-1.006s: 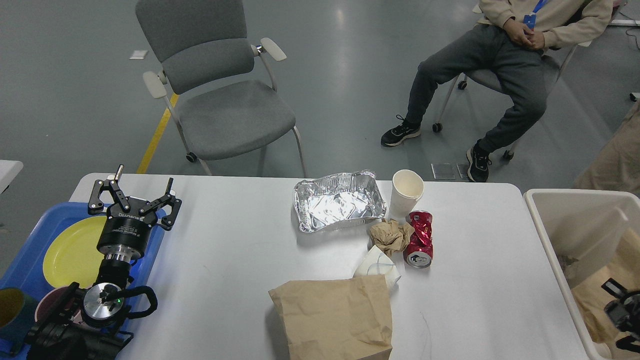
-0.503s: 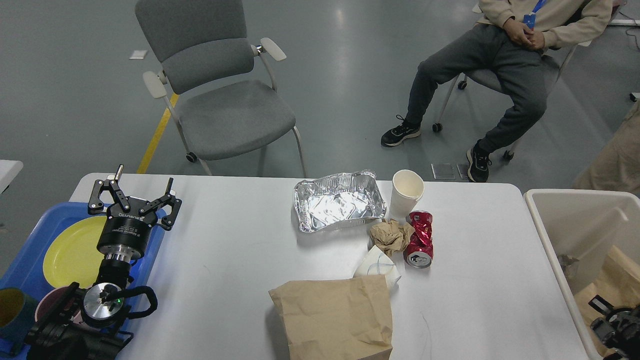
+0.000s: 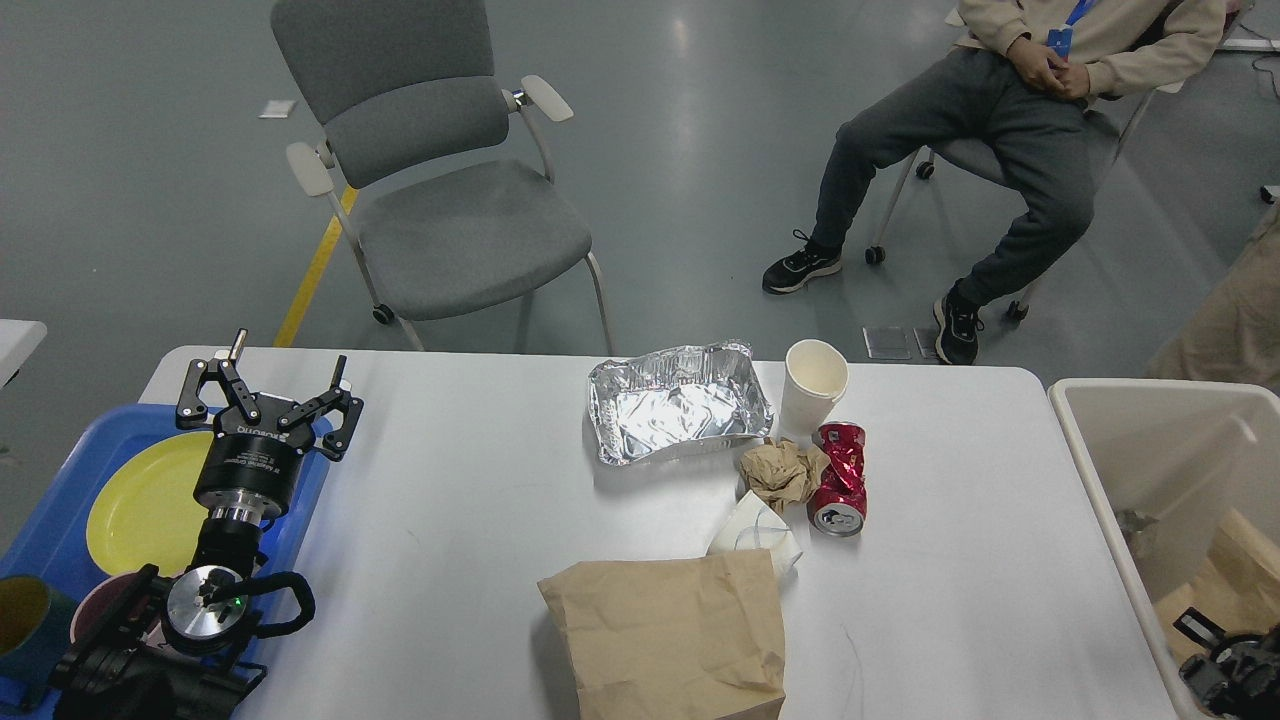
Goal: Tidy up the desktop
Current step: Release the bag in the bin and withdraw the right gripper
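White desktop holds litter; left gripper spread wide

Matte white desktop; shiny crinkled foil tray; creased brown paper bag.

Black left arm with silver machined joint disc, tiny green light glowing, looped black cable alongside. Black cylindrical wrist bearing faint lettering, black linkage fingers with pale tips. Dark, indistinct right gripper beyond the table's right edge.
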